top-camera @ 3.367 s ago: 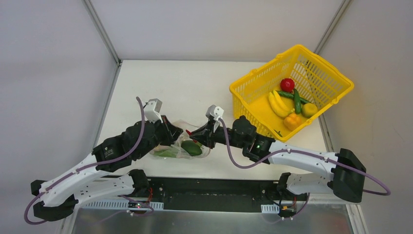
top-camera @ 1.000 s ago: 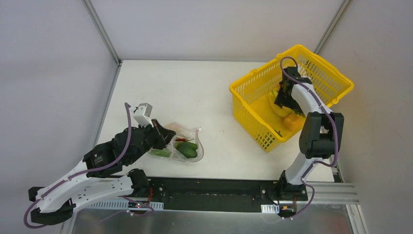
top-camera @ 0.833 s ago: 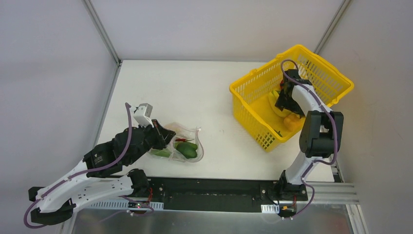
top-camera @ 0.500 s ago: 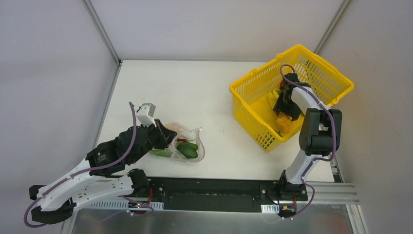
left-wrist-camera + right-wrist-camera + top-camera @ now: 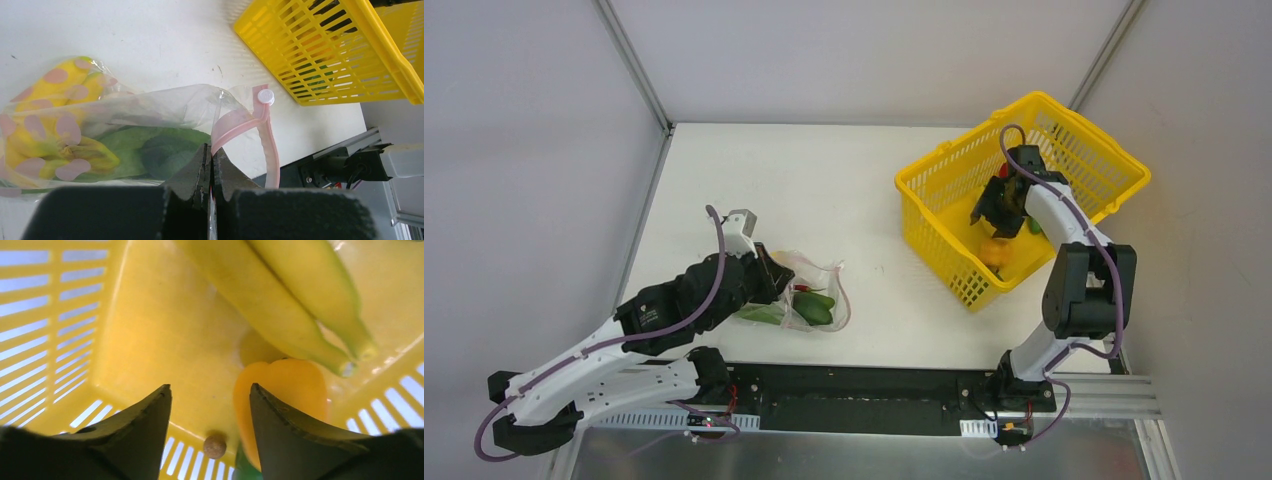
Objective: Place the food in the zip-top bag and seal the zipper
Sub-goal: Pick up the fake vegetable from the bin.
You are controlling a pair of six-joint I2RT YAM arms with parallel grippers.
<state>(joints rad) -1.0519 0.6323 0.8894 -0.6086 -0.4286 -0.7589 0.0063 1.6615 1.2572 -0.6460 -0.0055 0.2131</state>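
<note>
The zip-top bag [image 5: 812, 303] lies crinkled on the table near the left arm, with green food [image 5: 165, 150] and a yellow, pink-spotted shape [image 5: 50, 125] showing through it. My left gripper [image 5: 211, 150] is shut on the bag's mouth edge, and the pink zipper [image 5: 267, 140] loops off to the right of it. My right gripper [image 5: 210, 390] is down inside the yellow basket [image 5: 944, 180], open, with nothing between its fingers. An orange pepper [image 5: 282, 387] sits just past its right finger, with the bananas [image 5: 280, 300] beyond. In the top view that pepper [image 5: 995, 251] lies below the gripper [image 5: 996, 208].
The basket's slatted wall [image 5: 35, 315] stands close on the right gripper's left. A small brown ball [image 5: 215, 446] rests on the basket floor. A green pod [image 5: 1032, 226] lies beside the arm. From the left wrist, the basket's corner [image 5: 340, 50] is at upper right, the table's front edge below it.
My right gripper has moved left and nearer inside the basket and its jaws have narrowed. The orange pepper has shifted left. My left arm has drifted right, still gripping the bag.
</note>
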